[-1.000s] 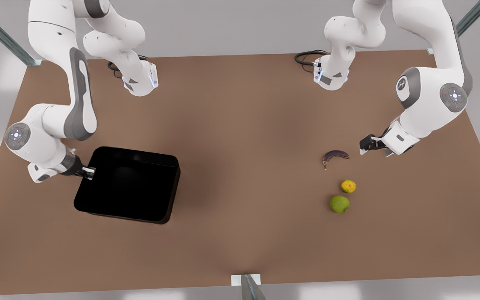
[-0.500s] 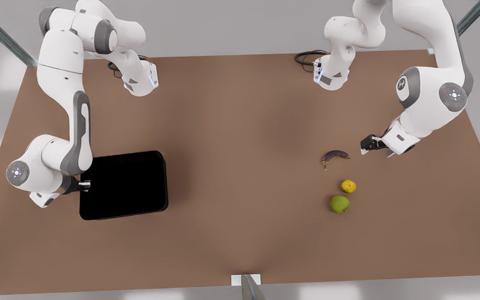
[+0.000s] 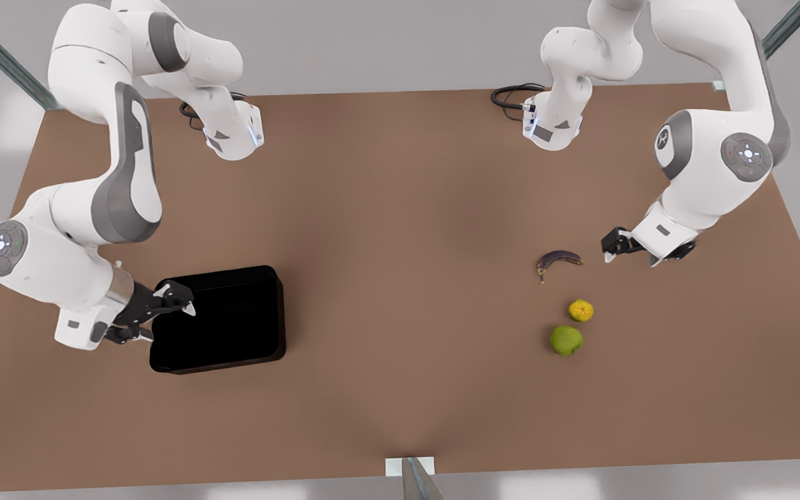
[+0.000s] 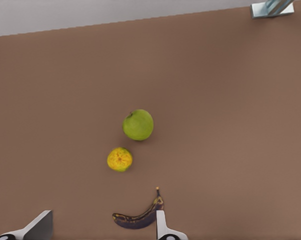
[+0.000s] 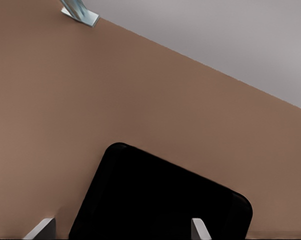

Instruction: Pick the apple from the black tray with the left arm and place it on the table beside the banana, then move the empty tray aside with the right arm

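Front view: the right gripper [image 3: 167, 314] hangs spread wide over the black tray [image 3: 223, 318]'s left edge. The left gripper [image 3: 615, 248], parted, sits just beside the banana [image 3: 558, 260] — stem away from it. Left wrist view: the apple [image 4: 138, 124] lies beyond. Right wrist view: the tray's long axis runs between the fingers [image 5: 199, 229].

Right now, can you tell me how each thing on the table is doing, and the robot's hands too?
Black tray: empty, flat on the table.
Apple: out of the tray, on the table near the banana.
Banana: lying on the table.
Yellow-orange fruit: on the table between banana and apple.
Right gripper: open, over the tray's edge.
Left gripper: open, beside the banana, holding nothing.
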Robot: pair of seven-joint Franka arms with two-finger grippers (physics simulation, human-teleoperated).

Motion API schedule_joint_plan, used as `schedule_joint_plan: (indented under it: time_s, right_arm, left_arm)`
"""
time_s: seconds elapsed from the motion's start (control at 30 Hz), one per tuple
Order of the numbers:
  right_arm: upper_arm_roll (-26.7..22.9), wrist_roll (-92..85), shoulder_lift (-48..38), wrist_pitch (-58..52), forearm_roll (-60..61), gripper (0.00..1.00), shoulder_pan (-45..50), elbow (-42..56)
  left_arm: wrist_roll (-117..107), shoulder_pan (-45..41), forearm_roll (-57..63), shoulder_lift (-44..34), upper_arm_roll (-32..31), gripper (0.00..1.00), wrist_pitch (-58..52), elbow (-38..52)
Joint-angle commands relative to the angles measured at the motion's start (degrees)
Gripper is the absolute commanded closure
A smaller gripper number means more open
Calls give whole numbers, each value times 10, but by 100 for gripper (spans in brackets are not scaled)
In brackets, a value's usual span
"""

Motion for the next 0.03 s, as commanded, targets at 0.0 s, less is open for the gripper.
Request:
schedule_joint_plan:
  time_s: [0.0]
  right_arm:
    - [4,120,-1,-55,-22,0,-3,2]
  left_arm:
    - [-21,3,4,0,1,0,1,0]
